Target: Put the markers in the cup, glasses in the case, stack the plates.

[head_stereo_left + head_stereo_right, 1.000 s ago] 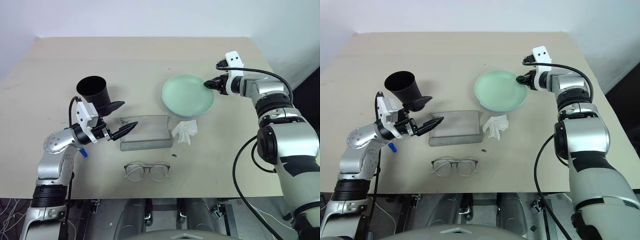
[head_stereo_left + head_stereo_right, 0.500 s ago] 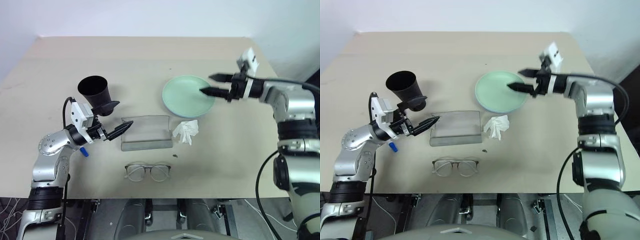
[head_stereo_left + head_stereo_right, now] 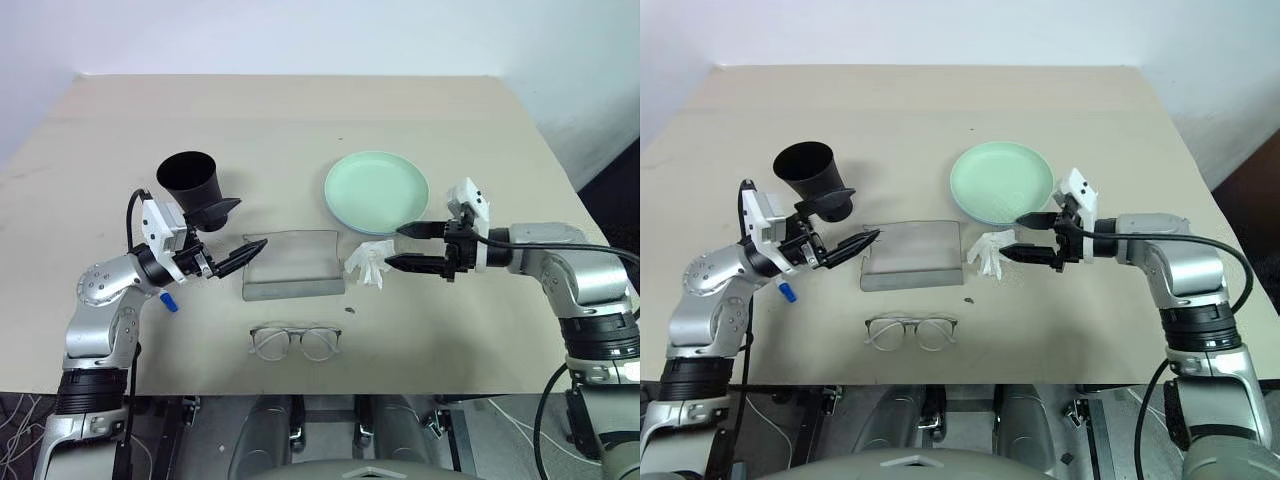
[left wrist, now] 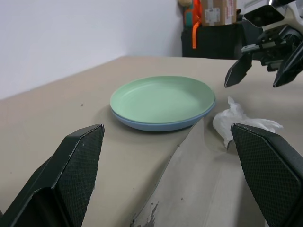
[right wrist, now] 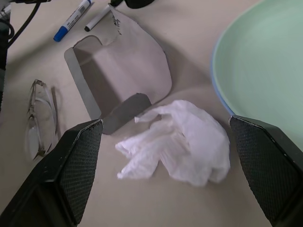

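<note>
The grey case (image 3: 291, 264) lay near the table's middle. The green plate (image 3: 376, 190) sat on the blue plate (image 4: 156, 125), behind the case, far from any edge. The glasses (image 3: 294, 342) lay in front of the case, near the front edge. The cup (image 3: 189, 181) stood to its left. A marker (image 5: 72, 20) lay there too. The right gripper (image 3: 404, 247) was spread wide beside the tissue (image 3: 369, 262). The left gripper (image 3: 243, 231) was spread wide at the case's left end.

the blue plate (image 4: 156, 125) shows just a rim under the green plate (image 4: 161, 97).

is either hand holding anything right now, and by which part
Nothing is held. The left hand stands open beside the flat grey glasses case; the right hand stands open at the crumpled white tissue.
</note>
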`<state>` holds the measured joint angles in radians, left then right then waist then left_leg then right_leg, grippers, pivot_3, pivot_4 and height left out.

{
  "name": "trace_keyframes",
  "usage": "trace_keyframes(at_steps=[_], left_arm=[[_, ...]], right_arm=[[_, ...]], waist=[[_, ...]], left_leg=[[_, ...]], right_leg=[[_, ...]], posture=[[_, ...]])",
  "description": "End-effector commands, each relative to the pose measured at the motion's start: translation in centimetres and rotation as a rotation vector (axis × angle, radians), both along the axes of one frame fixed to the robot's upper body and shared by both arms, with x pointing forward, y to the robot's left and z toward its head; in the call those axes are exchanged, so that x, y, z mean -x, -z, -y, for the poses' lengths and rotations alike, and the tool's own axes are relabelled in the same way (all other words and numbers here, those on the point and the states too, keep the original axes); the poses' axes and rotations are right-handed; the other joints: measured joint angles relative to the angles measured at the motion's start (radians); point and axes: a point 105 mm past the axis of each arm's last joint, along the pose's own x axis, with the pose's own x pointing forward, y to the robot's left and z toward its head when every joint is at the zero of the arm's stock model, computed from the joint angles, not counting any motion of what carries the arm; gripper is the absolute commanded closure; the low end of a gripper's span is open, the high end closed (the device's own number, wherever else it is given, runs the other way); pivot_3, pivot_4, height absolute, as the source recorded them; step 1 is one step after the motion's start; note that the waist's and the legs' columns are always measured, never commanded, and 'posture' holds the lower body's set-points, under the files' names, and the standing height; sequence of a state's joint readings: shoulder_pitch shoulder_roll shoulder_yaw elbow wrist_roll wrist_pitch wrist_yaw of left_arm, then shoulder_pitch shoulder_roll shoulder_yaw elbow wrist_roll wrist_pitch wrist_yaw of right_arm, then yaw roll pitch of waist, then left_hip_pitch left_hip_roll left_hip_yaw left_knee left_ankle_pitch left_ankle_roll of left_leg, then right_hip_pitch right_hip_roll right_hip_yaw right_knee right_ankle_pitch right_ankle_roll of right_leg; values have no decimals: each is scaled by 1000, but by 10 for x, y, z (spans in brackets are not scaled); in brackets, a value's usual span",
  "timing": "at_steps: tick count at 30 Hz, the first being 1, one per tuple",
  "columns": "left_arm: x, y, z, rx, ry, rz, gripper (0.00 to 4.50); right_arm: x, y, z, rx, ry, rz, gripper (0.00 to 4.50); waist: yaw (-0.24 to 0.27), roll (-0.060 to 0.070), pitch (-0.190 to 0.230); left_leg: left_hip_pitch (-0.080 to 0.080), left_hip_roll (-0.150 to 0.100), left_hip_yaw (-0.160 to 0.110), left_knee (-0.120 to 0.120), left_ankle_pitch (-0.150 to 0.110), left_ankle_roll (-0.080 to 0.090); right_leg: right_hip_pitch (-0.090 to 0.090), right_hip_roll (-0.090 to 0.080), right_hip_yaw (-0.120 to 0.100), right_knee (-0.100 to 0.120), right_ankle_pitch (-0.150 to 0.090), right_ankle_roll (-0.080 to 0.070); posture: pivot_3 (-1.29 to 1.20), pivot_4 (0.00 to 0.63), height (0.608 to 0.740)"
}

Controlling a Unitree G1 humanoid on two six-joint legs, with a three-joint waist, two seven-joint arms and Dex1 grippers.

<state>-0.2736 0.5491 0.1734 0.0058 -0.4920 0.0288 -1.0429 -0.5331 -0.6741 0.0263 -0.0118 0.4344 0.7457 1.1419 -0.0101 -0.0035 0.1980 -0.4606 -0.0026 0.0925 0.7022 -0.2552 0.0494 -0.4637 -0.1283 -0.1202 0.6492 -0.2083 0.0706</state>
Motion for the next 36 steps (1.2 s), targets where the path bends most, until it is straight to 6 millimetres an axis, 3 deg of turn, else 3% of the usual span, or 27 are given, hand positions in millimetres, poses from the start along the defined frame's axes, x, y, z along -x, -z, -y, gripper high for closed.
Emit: trace_keyframes(at_steps=[1,11,15,17,25,30,32,36], left_arm=[[0,-9,0,-1,9,46,0],[-1,-8,2,-11,12,48,0],[-2,-8,1,-10,7,50,0],[-3,-8,1,-10,6,50,0],[-5,-11,-1,-3,-8,60,0],[-5,-12,-4,1,-22,63,0],[-5,-12,-5,2,-25,63,0],[-4,-11,-5,3,-31,63,0]], right_arm=[[-5,7,-9,13,-6,25,30],[-9,43,-16,165,-29,55,30],[-15,42,-9,213,-4,124,921],[-19,39,-7,211,18,139,1678],[-4,-12,0,73,-40,200,4452],[-5,-75,1,-119,-20,292,4482],[-20,-93,3,-159,44,324,4482],[-65,-93,4,-111,194,327,4482]], waist=[[0,0,0],[1,0,0],[1,0,0],[2,0,0],[2,0,0],[-1,0,0],[-2,0,0],[-4,0,0]], left_leg=[[0,0,0,0,0,0],[0,0,0,0,0,0],[0,0,0,0,0,0],[0,0,0,0,0,0],[0,0,0,0,0,0],[0,0,0,0,0,0],[0,0,0,0,0,0],[1,0,0,0,0,0]], right_leg=[[0,0,0,0,0,0],[0,0,0,0,0,0],[0,0,-1,0,0,0],[0,0,-1,0,0,0],[0,0,-1,0,0,0],[0,0,-1,0,0,0],[0,0,-1,0,0,-1],[0,0,-1,0,1,-2]], posture=[[0,150,681],[0,150,681],[0,150,681],[0,150,681],[0,150,681],[0,150,681],[0,150,681],[0,150,681]])
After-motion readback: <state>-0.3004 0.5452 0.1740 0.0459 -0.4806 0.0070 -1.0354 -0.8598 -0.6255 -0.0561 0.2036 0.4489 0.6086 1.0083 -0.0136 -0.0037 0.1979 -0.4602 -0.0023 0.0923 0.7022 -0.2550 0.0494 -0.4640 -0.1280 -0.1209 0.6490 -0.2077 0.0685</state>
